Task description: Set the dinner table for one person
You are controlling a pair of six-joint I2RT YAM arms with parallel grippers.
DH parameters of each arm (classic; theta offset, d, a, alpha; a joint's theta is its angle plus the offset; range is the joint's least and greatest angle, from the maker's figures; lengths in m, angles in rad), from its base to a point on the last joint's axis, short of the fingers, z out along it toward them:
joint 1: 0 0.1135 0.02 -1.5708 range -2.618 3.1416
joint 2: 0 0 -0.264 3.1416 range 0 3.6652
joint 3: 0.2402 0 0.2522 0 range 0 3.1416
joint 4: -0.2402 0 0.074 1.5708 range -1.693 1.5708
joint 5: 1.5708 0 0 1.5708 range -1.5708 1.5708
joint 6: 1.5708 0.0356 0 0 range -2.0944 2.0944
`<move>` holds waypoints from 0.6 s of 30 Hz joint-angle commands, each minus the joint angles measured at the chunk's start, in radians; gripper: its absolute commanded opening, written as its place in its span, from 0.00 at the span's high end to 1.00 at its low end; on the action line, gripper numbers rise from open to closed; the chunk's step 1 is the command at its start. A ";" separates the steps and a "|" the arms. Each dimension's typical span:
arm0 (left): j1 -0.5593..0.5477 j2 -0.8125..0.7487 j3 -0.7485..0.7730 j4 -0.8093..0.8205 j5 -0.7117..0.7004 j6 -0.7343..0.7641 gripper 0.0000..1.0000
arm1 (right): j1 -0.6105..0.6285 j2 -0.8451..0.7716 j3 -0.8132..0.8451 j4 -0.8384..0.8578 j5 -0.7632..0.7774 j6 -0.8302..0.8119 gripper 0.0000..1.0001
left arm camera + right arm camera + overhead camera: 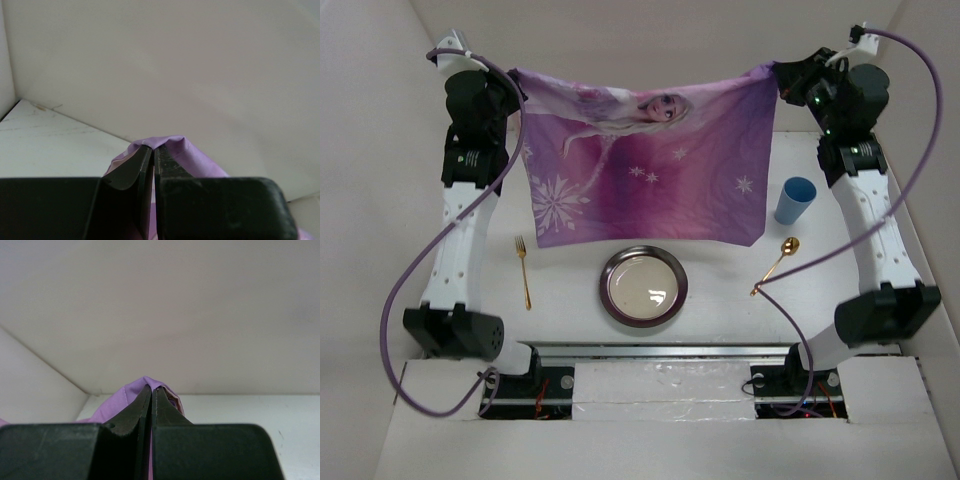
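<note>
Plate (643, 287), fork (523, 270), spoon (778, 262) and cup (795, 201) lie toward the near edge of the bench (570, 275), which spans the view and is judged rigid, smooth, fixed, not graspable. Toward its far corners, left hand (152, 150) and right hand (151, 390) each clamp a corner of the soft mat (640, 180).

Glossy metal plate (643, 287), soft cloth mat (645, 165) (printed)

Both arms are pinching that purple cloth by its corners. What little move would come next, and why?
Probably lower both corners onto the dinner table together, then release. The left fingers and right fingers are shut on the far corners of the cloth mat, stretching it wide; plate, fork, spoon and cup sit off it.
</note>
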 commanded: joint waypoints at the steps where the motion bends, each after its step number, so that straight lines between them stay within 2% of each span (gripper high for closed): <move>1: 0.101 0.124 0.075 0.033 0.130 -0.055 1.00 | -0.021 0.160 0.146 -0.016 -0.043 0.003 1.00; 2: 0.123 0.206 0.137 0.030 0.211 -0.064 1.00 | -0.021 0.204 0.188 -0.026 -0.053 0.006 1.00; 4: 0.134 0.292 0.248 -0.038 0.233 -0.061 1.00 | -0.021 0.291 0.357 -0.078 -0.070 0.016 1.00; 5: 0.134 0.387 0.389 -0.071 0.237 -0.053 1.00 | -0.021 0.373 0.416 -0.098 -0.079 0.019 1.00; 7: 0.144 0.467 0.536 -0.143 0.282 -0.050 1.00 | -0.021 0.440 0.521 -0.123 -0.092 0.039 1.00; 8: 0.144 0.525 0.658 -0.155 0.306 -0.059 1.00 | -0.021 0.489 0.603 -0.125 -0.089 0.052 1.00; 10: 0.144 0.556 0.717 -0.120 0.336 -0.094 1.00 | -0.021 0.529 0.690 -0.137 -0.092 0.065 1.00; 11: 0.153 0.560 0.721 -0.097 0.371 -0.111 1.00 | -0.021 0.547 0.763 -0.141 -0.096 0.068 1.00; 14: 0.176 0.522 0.657 -0.010 0.434 -0.150 1.00 | -0.021 0.557 0.791 -0.112 -0.092 0.069 1.00; 16: 0.177 0.483 0.591 0.051 0.449 -0.150 1.00 | -0.021 0.507 0.706 -0.062 -0.101 0.059 1.00; 17: 0.177 0.427 0.490 0.075 0.454 -0.144 1.00 | -0.021 0.479 0.646 -0.036 -0.104 0.053 1.00; 18: 0.177 0.393 0.421 0.092 0.458 -0.141 1.00 | -0.033 0.445 0.494 -0.008 -0.108 0.052 1.00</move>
